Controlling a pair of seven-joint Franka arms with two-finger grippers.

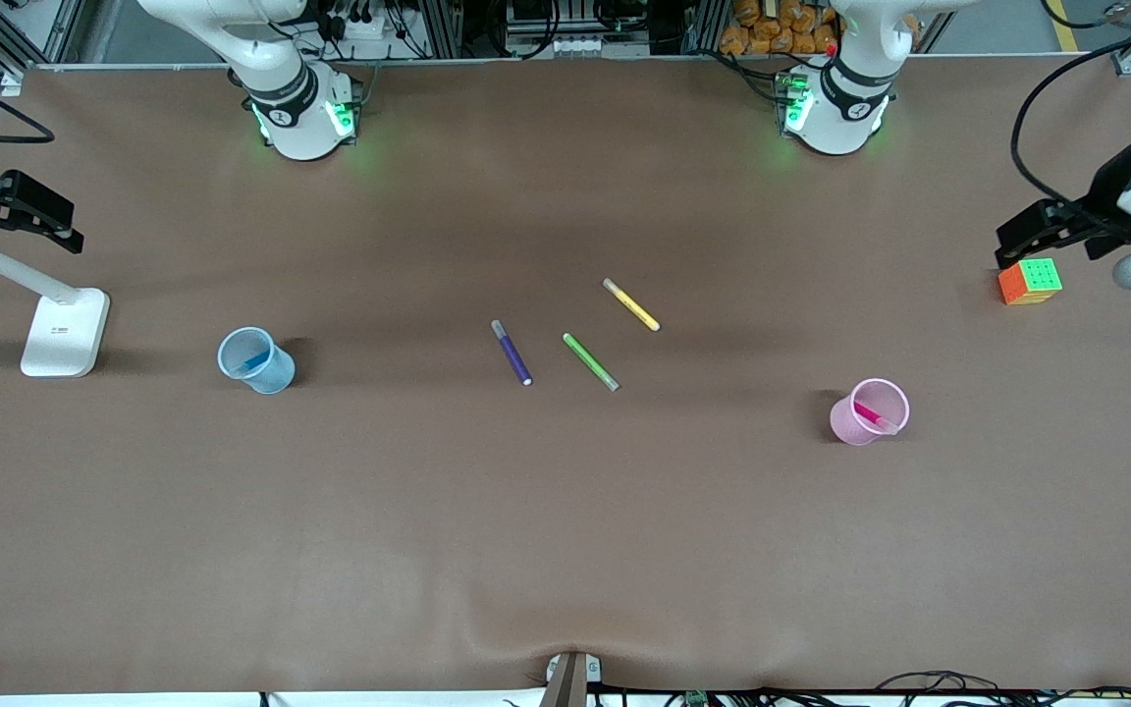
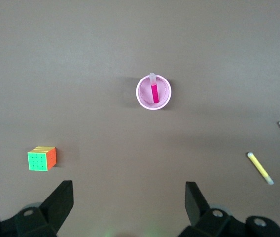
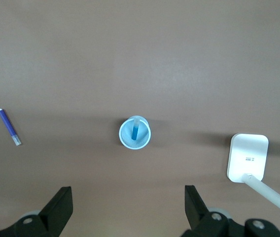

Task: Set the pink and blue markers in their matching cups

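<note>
Brown matting covers the table (image 1: pixel 565 550), on which a blue cup (image 1: pixel 256 360) is seen toward the right arm's end and a pink cup (image 1: pixel 869 411) toward the left arm's end. The blue marker (image 1: pixel 253 362) is held upright-tilted inside the blue cup, and the pink marker (image 1: pixel 875 416) leans inside the pink cup. The left gripper (image 2: pixel 129 197) is held high with its jaws spread wide and empty, the pink cup well below it. The right gripper (image 3: pixel 128 200) is likewise spread wide and empty above the blue cup. Purple (image 1: pixel 511 352), green (image 1: pixel 590 361) and yellow (image 1: pixel 631 304) markers lie between the cups. A colour cube (image 1: pixel 1030 281) sits near the left arm's end.
</note>
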